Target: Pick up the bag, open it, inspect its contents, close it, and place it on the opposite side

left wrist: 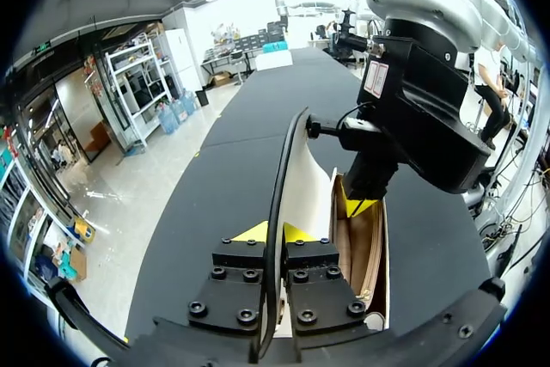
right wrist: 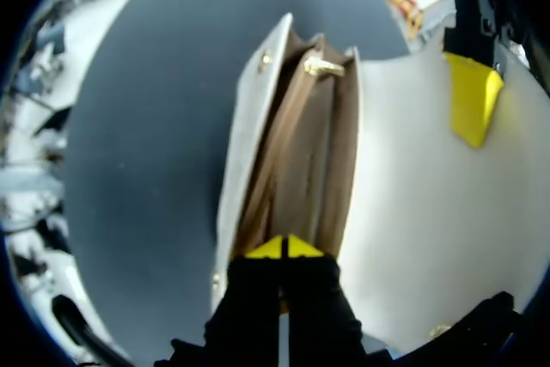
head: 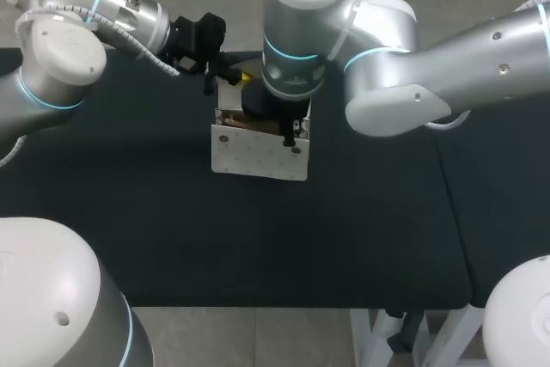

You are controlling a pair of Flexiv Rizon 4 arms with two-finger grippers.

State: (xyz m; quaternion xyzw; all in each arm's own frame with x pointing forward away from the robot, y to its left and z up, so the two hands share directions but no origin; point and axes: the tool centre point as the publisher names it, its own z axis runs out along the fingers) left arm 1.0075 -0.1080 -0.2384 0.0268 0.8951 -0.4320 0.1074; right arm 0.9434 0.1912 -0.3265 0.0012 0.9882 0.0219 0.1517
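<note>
Right wrist view: tool [right wrist: 284,248] at bag [right wrist: 243,135]

bag [head: 258,150] top under right arm [head: 296,49], contents unseen

A table [head: 258,247] with a matte black top spans the head view. A seam [head: 455,221] runs front to back near its right side, and white legs [head: 371,337] show below the front edge. A white bag [head: 259,152] stands upright on the top toward the far middle, its mouth open and its brown lining showing.
</note>
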